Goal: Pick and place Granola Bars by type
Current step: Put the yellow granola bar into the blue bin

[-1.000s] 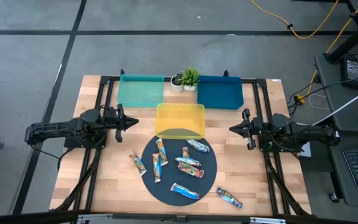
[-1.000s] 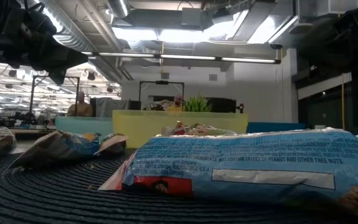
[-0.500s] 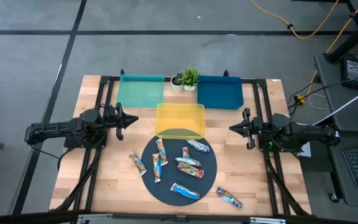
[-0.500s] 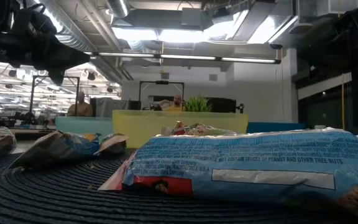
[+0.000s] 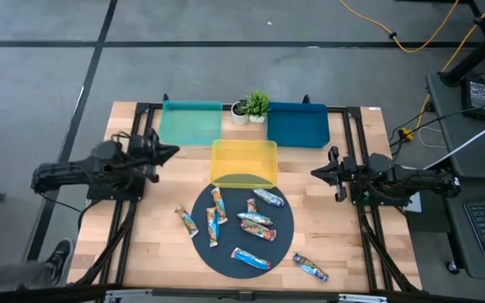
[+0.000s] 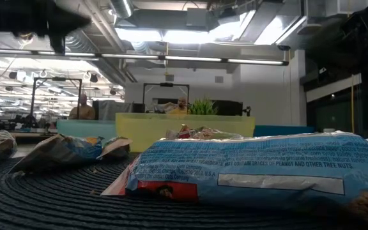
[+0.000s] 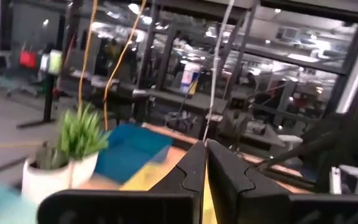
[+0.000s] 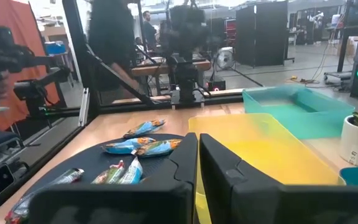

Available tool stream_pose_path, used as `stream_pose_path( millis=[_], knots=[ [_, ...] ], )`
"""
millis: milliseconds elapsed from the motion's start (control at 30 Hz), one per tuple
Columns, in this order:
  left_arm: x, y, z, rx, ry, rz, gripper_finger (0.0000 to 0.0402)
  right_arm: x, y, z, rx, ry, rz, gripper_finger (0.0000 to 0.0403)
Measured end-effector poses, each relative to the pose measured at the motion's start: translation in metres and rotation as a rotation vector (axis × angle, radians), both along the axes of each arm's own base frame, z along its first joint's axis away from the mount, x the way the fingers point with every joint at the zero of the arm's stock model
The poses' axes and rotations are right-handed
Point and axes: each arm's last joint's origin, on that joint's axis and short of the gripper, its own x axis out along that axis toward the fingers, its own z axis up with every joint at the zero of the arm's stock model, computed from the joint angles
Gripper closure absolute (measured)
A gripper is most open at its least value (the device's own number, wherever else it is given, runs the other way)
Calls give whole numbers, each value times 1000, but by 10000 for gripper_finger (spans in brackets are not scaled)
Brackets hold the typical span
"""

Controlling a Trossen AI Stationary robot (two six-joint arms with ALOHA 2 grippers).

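Wooden table (image 5: 343, 252): Granola Bars (image 5: 255, 222) on and around dark mat; both grippers seemingly pressed together

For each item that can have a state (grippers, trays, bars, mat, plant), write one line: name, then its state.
left gripper: shut, empty, raised over the table's left side.
right gripper: shut, empty.
yellow tray: empty, overlapping the mat.
teal tray: empty.
blue tray: empty.
granola bars: unsorted; most on the dark mat.
potted plant: upright.
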Motion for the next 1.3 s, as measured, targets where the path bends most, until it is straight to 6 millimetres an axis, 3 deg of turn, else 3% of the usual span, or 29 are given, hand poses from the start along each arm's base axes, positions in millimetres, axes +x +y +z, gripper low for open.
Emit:
stream_pose_path(
  millis=[133,333,567,800,1300],
  knots=[
    [-4,-4,56,3,92,-42,389,0,0,0,14,-1,3,380],
    [17,-13,119,-106,321,-195,389,0,0,2,12,-16,6,380],
    [46,-22,152,-250,421,-301,391,0,0,4,10,-41,8,380],
    [68,-38,144,-439,531,-431,391,-1,0,6,7,-63,9,380],
    [110,-82,66,-832,954,-288,391,0,0,6,7,-62,-6,380]
  ],
)
